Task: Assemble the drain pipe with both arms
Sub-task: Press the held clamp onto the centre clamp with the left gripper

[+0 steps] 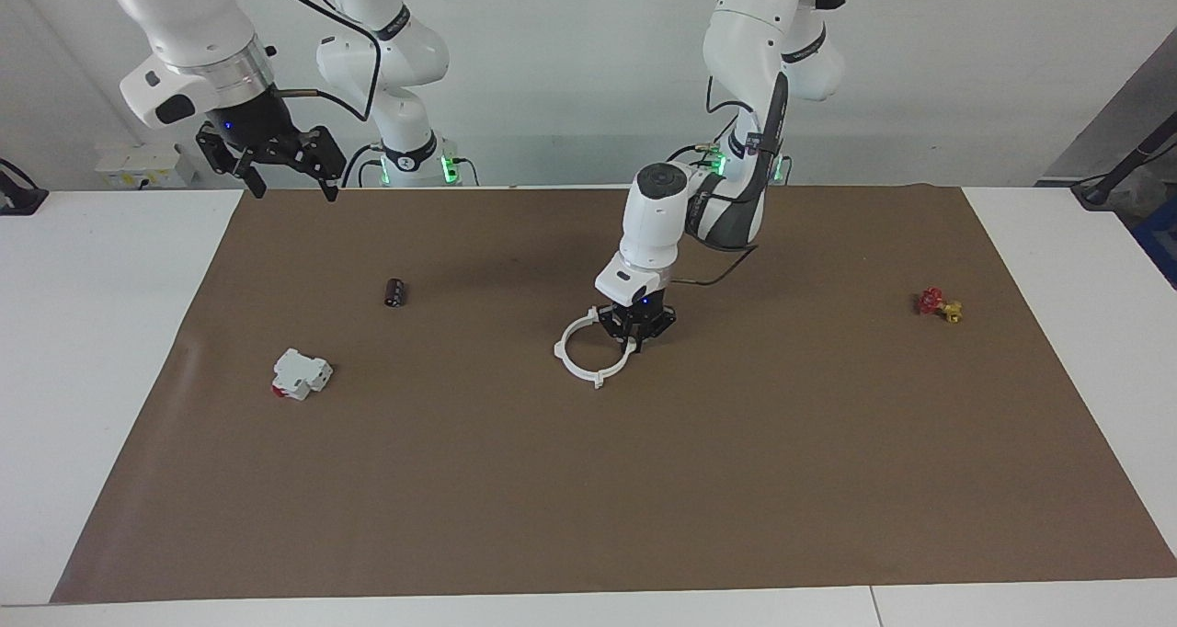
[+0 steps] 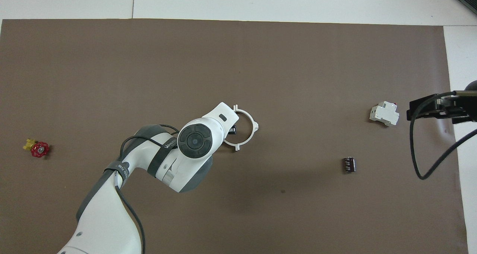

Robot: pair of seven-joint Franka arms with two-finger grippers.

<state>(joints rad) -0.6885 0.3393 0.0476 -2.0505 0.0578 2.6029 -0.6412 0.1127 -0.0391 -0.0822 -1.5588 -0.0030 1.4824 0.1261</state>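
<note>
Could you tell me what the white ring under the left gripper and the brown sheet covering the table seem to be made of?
The thin white ring with outer tabs looks like moulded plastic: uniform white, crisp thin edges, a faint sheen. The brown sheet looks like matte paper or thin card, flat and glare-free, with a slightly wavy edge; cloth cannot be excluded. The left gripper is shut on the ring's rim.
</note>
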